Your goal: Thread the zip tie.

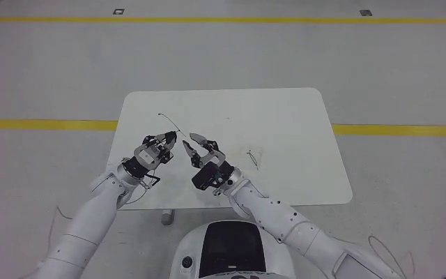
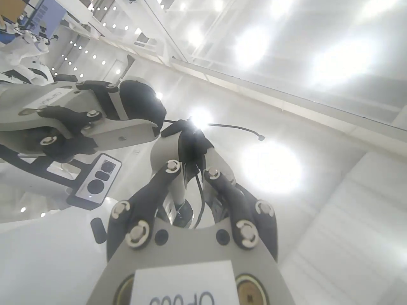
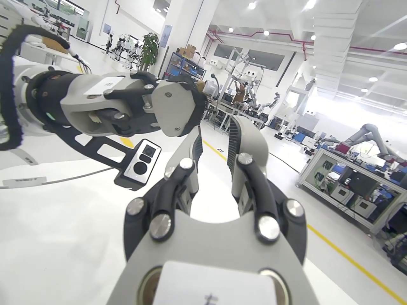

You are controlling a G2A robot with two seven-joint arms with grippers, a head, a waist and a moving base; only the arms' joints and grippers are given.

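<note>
Two: held zip tie (image 2: 232, 125) — loose zip tie (image 1: 253, 158).

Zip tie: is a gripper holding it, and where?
The left gripper pinches the zip tie along its strap, head end free; right gripper holds nothing.

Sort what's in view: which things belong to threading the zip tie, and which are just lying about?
Belongs to the job:
- zip tie, gripped by the left end effector
- right end effector, open, close beside it

Lying about:
- small dark strand, perhaps another tie, loose on the table
</note>
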